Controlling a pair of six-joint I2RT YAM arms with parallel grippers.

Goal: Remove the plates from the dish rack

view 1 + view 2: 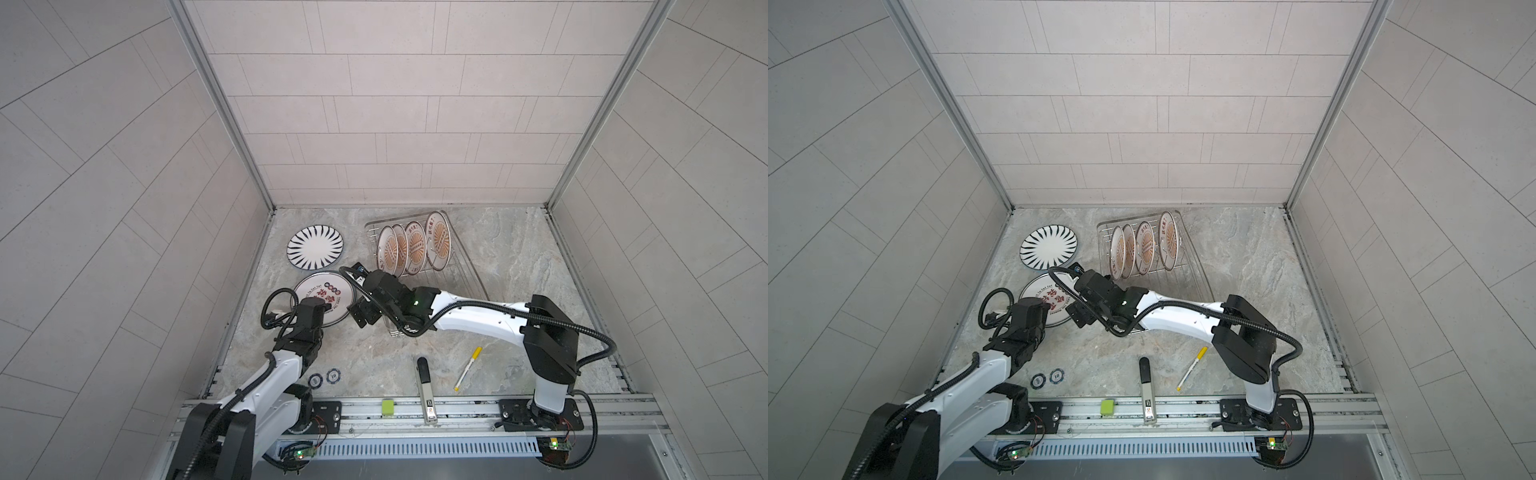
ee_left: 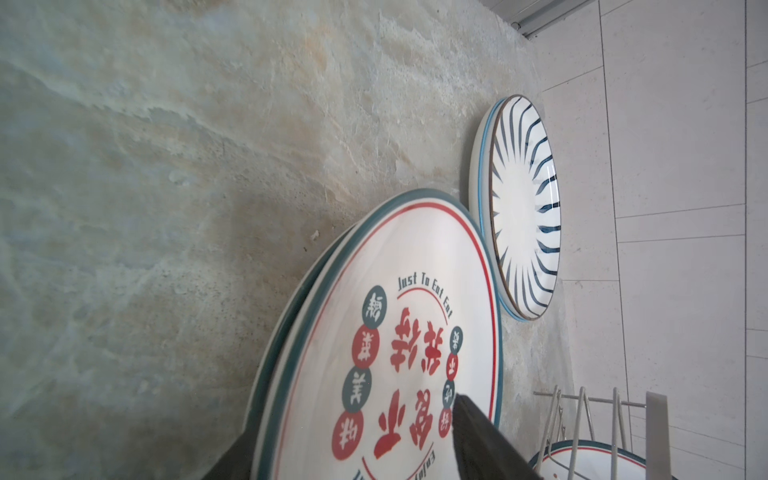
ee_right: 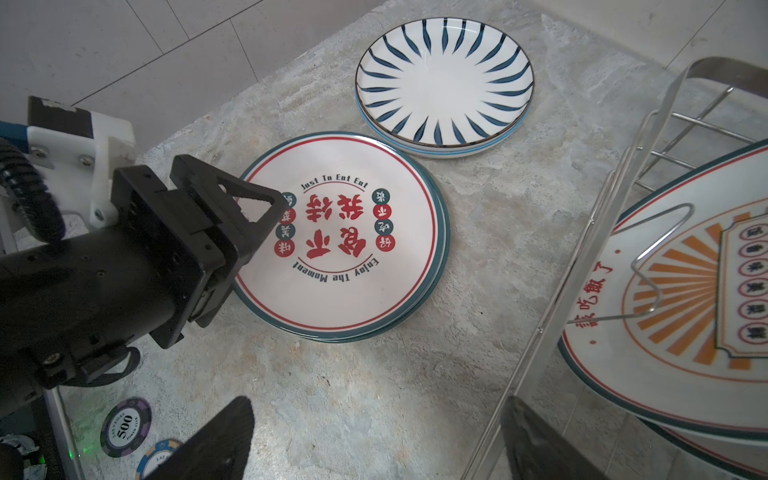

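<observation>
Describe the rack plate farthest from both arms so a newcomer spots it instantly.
Look to the silver wire dish rack at the back of the marble table. Four orange-sunburst plates stand on edge in a row. Yours is the end plate nearest the back wall, standing apart with a wider gap, while the other three crowd closer together.

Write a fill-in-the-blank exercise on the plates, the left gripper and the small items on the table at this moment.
1. In both top views, ____ plates stand upright in the dish rack.
2. The left gripper straddles the rim of the lettered plate, whose large characters are ____.
3. On the table lie ____ poker chips.

Missing words: four; red; two.
</observation>
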